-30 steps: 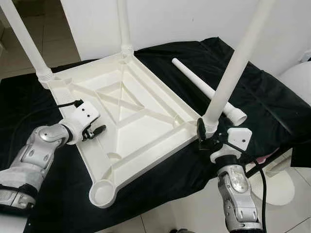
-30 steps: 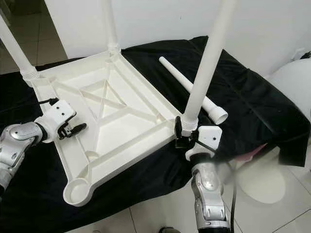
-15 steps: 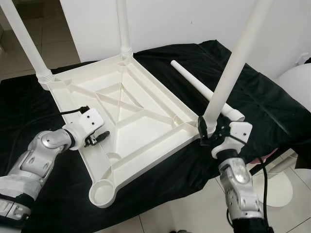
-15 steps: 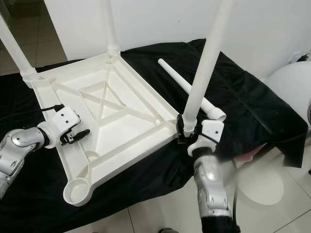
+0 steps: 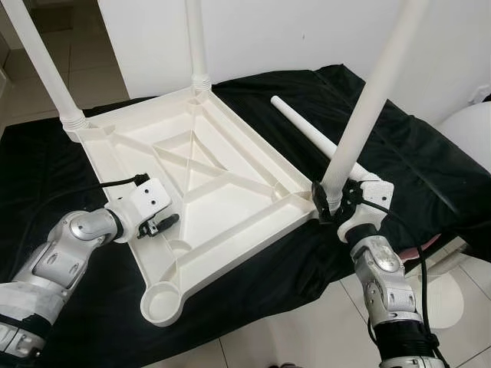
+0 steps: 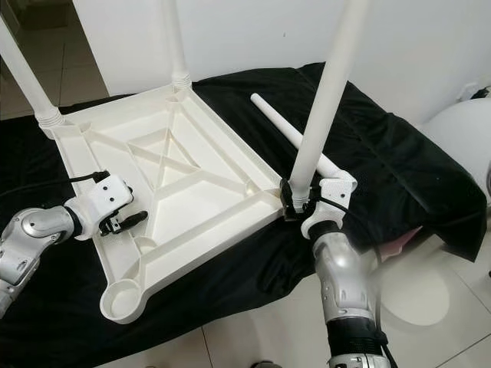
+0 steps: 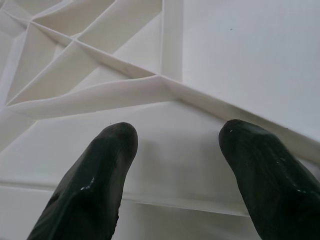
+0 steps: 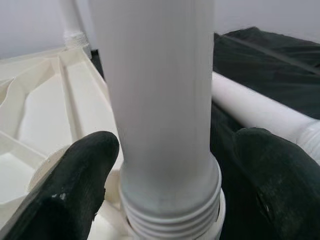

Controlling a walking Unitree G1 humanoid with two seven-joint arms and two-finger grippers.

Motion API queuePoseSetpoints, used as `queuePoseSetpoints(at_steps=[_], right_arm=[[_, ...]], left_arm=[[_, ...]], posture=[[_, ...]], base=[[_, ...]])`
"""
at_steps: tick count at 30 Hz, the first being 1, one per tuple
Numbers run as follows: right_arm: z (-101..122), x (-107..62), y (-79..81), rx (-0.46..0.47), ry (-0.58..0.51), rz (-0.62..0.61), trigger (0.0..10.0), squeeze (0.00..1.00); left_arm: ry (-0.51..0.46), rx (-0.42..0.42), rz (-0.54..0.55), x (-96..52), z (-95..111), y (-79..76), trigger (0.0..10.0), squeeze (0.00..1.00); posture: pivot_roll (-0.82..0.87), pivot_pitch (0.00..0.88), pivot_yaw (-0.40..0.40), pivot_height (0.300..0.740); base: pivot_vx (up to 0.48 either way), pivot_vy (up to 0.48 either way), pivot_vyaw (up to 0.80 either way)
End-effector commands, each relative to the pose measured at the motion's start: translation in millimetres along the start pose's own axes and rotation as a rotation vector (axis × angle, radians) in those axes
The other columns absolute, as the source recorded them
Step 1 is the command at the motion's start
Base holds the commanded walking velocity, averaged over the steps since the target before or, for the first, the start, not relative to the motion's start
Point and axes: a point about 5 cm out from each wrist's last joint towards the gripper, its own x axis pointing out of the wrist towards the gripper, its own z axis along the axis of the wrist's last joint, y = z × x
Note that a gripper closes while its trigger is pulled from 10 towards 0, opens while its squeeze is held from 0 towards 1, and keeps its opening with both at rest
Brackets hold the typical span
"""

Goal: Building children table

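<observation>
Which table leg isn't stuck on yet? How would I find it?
Find the white upside-down tabletop on the black cloth. Just past its far right edge, a white loose leg lies flat on the cloth. The three other legs stand straight up from the tabletop's corners; this one alone lies down.

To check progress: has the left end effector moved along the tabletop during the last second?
Yes. The left end effector moved nearer the empty corner socket of the upturned tabletop.

White table top point(image 5: 207, 184), white legs point(image 5: 368, 100); black cloth point(image 5: 430, 161); black fingers point(image 7: 95, 185).
</observation>
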Motion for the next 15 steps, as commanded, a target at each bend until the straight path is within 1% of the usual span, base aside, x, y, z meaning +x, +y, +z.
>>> queuePoseSetpoints(at_steps=[1, 3, 4, 5, 7, 9, 11, 13, 15], right_arm=[[1.5, 2.9, -0.2, -0.02, -0.004, 0.017, 10.0, 0.0], [8.2, 17.4, -2.1, -0.06, -0.008, 0.063, 10.0, 0.0], [8.2, 17.4, -2.1, -0.06, -0.008, 0.063, 10.0, 0.0], [12.0, 26.4, -1.7, -0.071, -0.005, 0.099, 10.0, 0.0], [12.0, 26.4, -1.7, -0.071, -0.005, 0.099, 10.0, 0.0], [17.0, 39.5, -0.7, -0.091, 0.004, 0.143, 10.0, 0.0], [20.3, 47.8, 1.3, -0.12, 0.008, 0.168, 10.0, 0.0], [20.3, 47.8, 1.3, -0.12, 0.008, 0.168, 10.0, 0.0], [22.5, 56.9, 10.5, -0.133, 0.021, 0.24, 10.0, 0.0]], left_arm=[[0.031, -0.014, -0.299, -2.1, -6.4, -22.2, 10.0, 0.0], [0.016, -0.015, -0.352, -4.7, -1.6, -31.5, 10.0, 0.0], [0.016, -0.015, -0.352, -4.7, -1.6, -31.5, 10.0, 0.0], [0.016, -0.015, -0.374, -6.2, -0.5, -35.9, 10.0, 0.0], [0.016, -0.015, -0.374, -6.2, -0.5, -35.9, 10.0, 0.0], [0.016, -0.018, -0.404, -8.4, 0.9, -41.7, 10.0, 0.0], [0.017, -0.021, -0.431, -10.5, 2.0, -46.1, 10.0, 0.0], [0.017, -0.021, -0.431, -10.5, 2.0, -46.1, 10.0, 0.0], [0.009, -0.036, -0.47, -13.8, 5.1, -52.4, 10.0, 0.0]], posture=[[-0.06, 0.07, 0.024, 0.74], [-0.06, 0.076, 0.025, 0.74], [-0.06, 0.076, 0.025, 0.74], [-0.06, 0.078, 0.023, 0.74], [-0.06, 0.078, 0.023, 0.74], [-0.05, 0.078, 0.018, 0.74], [-0.04, 0.077, 0.013, 0.74], [-0.04, 0.077, 0.013, 0.74], [-0.04, 0.075, 0.011, 0.74]], base=[[0.0, 0.0, 0.0], [0.0, 0.0, 0.0], [0.0, 0.0, 0.0], [0.0, 0.0, 0.0], [0.0, 0.0, 0.0], [0.0, 0.0, 0.0], [0.0, 0.0, 0.0], [0.0, 0.0, 0.0], [0.0, 0.0, 0.0]])
